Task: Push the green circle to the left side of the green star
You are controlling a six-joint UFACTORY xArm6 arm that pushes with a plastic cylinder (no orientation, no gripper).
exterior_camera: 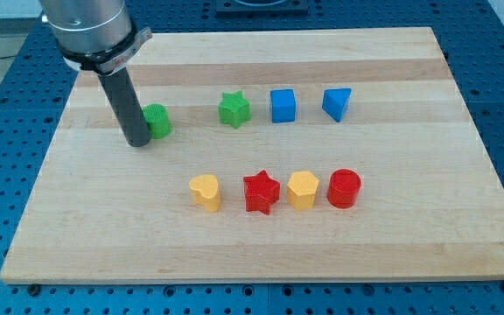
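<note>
My tip (137,142), a bare rod holding nothing, touches the green circle (157,121) from its lower left. The green star (234,109) lies to the circle's right, apart.

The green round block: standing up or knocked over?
Upright. The green circle sits flat with its round top facing up, just right of my tip.

My tip (138,143) touching the green circle (157,121) on its left, green star (234,109) further right, wooden counter (409,236) beneath
</note>
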